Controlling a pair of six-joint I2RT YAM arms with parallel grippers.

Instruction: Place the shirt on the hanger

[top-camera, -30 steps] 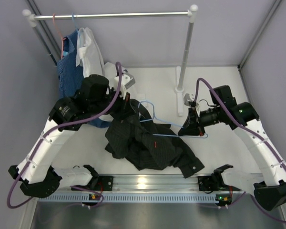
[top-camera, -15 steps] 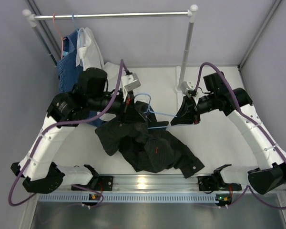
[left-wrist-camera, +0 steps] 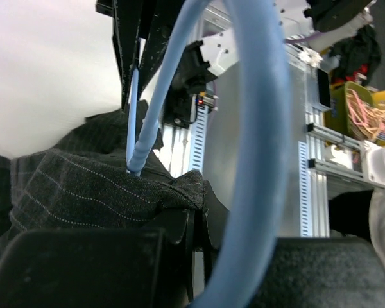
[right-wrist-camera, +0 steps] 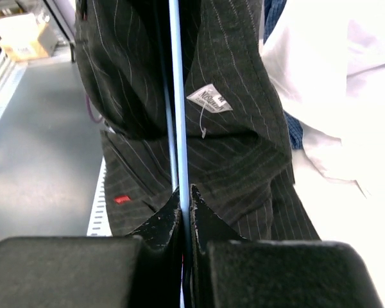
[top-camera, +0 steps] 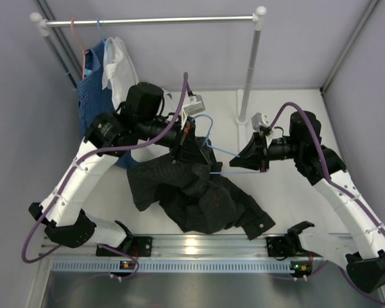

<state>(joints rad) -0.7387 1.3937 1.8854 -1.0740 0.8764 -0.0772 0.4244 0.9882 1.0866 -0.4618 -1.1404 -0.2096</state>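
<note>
1. raised and drawn toward the middle since a second ago: left gripper and right gripper, with the hanger between them and the collar end of the shirt hauled up off the table.
2. left gripper: pinched tight on shirt cloth just beside the hanger's hook, going by the left wrist view; cannot tell whether any wire is caught in that pinch too.
3. right gripper: clamped narrow on the hanger's thin wire at the end away from the hook.
4. shirt: hung at the top from the left pinch, threaded by one end of the wire, otherwise heaped on the table near the front rail; by the look, not yet spread over the wire on the right gripper's side.
5. to do this step well, probably:
   - hold the wire level and steady with the right grip.
   - ease the collar along it slowly.
   - lift enough to free the heap before pulling, to avoid snagging a sleeve.
   - watch for floppy cloth slipping off the thin wire.
6. writing: white tag inside the shirt, printed but too small to read; small red tab lower down, no lettering made out.
</note>
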